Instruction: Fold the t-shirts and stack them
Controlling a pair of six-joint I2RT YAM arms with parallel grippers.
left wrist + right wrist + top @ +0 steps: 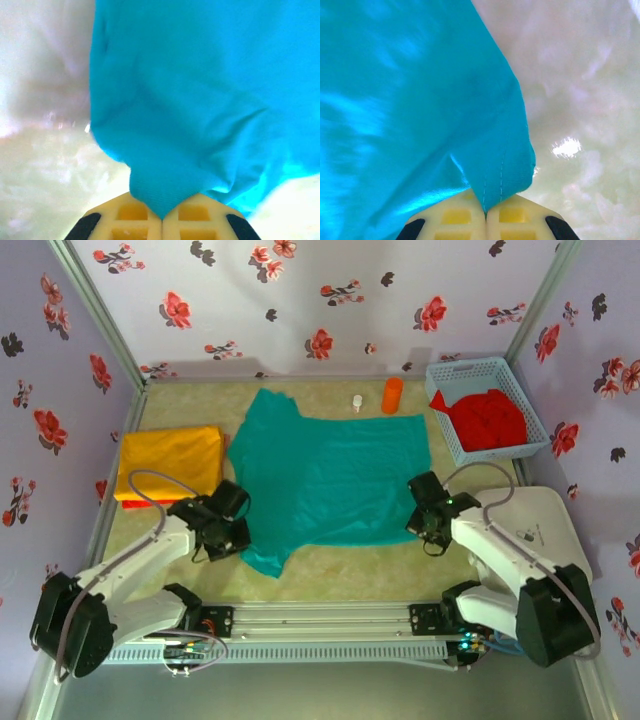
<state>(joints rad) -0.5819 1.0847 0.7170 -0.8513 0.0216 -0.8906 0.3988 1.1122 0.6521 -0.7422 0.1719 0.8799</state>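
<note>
A teal t-shirt (325,475) lies spread flat in the middle of the table. My left gripper (232,525) is shut on its near left edge, and the cloth (190,115) rises in a pinched fold from between the cream fingers (135,220). My right gripper (428,512) is shut on the near right hem, the stitched edge (497,175) caught between its fingers (520,220). A folded yellow-orange t-shirt (170,462) rests at the left on top of something red. Red t-shirts (487,418) are bundled in the basket.
A light blue lattice basket (445,375) stands at the back right. A small orange cylinder (392,395) and a small white object (357,402) sit behind the teal shirt. Flowered walls close in the table on three sides.
</note>
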